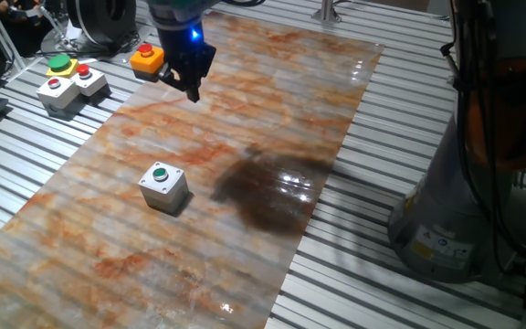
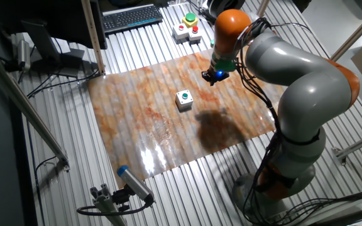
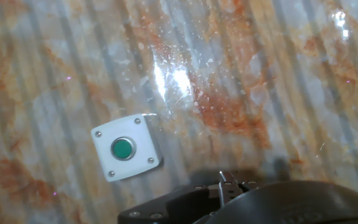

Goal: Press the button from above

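The button (image 1: 160, 173) is green and sits on top of a small grey box (image 1: 164, 190) standing on the marbled mat (image 1: 245, 137). It also shows in the other fixed view (image 2: 183, 96) and in the hand view (image 3: 122, 149), where the box (image 3: 127, 155) lies left of centre. My gripper (image 1: 193, 90) hangs above the mat's far part, well away from the box and high over it. It also shows in the other fixed view (image 2: 210, 77). In the hand view the fingertips (image 3: 229, 180) touch each other and hold nothing.
Other button boxes stand off the mat at the far left: an orange one (image 1: 147, 60) and grey ones (image 1: 69, 84). A keyboard (image 2: 131, 16) lies beyond them. The arm's base (image 1: 459, 210) stands to the right on the slatted table. The arm's shadow (image 1: 272, 190) falls on the mat.
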